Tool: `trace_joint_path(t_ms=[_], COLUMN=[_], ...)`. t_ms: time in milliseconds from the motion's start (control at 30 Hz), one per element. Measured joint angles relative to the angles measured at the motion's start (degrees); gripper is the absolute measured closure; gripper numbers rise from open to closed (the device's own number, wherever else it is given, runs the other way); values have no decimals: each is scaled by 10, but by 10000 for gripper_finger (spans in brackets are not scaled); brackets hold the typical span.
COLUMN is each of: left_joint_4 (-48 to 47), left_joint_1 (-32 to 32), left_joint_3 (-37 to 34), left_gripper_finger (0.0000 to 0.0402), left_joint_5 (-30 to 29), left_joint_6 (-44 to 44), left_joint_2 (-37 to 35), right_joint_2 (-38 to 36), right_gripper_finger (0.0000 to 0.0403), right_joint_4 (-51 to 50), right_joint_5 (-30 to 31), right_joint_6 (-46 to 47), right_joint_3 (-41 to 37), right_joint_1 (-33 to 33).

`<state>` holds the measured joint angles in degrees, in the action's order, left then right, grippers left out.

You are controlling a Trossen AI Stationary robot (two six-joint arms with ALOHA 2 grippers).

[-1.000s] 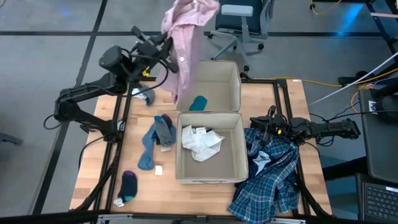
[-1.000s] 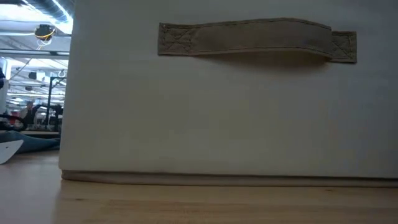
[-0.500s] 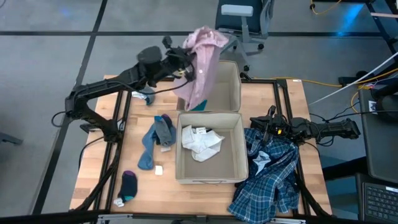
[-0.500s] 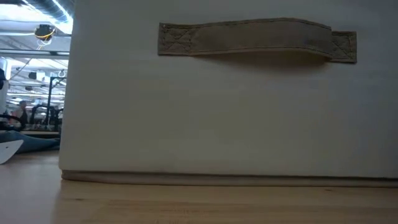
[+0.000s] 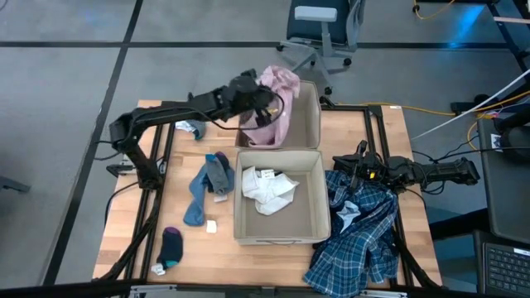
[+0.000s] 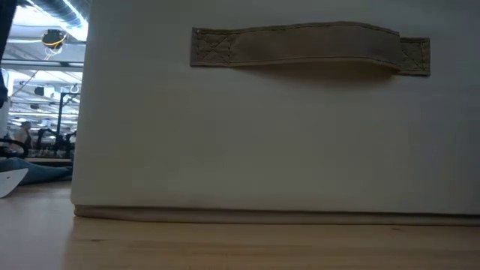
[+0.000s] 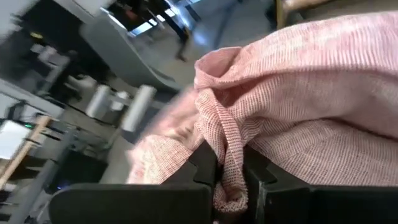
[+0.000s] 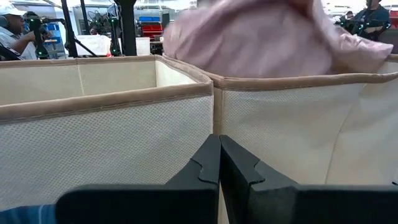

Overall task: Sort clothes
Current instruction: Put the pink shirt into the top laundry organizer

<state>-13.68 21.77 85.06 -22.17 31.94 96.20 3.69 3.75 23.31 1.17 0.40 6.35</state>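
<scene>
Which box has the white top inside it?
The near bin, the one closer to the table's front edge, holds the white top. The far bin has the pink shirt hanging into it from the left gripper.

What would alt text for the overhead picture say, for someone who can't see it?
Seen from above, the left arm's fingers hold a pink shirt over the far beige bin, while the right arm rests by a blue-white plaid shirt. The near bin holds a white top; socks lie on the wooden table.
</scene>
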Motion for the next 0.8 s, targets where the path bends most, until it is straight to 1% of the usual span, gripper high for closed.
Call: trace_joint_path(t_ms=[233,400,533,700,800], left_joint_4=[-59,-68,-77,-144,-198], left_joint_1=[-1,-3,-3,-4,-9], left_joint_3=[0,-1,0,24,58], left_gripper_finger=[368,344,303,242,214], left_joint_5=[6,6,6,52,66], left_joint_6=[-8,-61,-94,-126,-141], left_joint_2=[59,63,62,62,56], right_joint_2=[0,6,16,22,23], right_gripper_finger=[395,395,395,395,395], right_joint_4=[0,0,0,0,0], right_joint_5=[0,0,-1,-2,-1], right_joint_6=[0,0,1,4,4], right_joint_3=[0,0,0,0,0], right_joint_1=[0,0,0,0,0])
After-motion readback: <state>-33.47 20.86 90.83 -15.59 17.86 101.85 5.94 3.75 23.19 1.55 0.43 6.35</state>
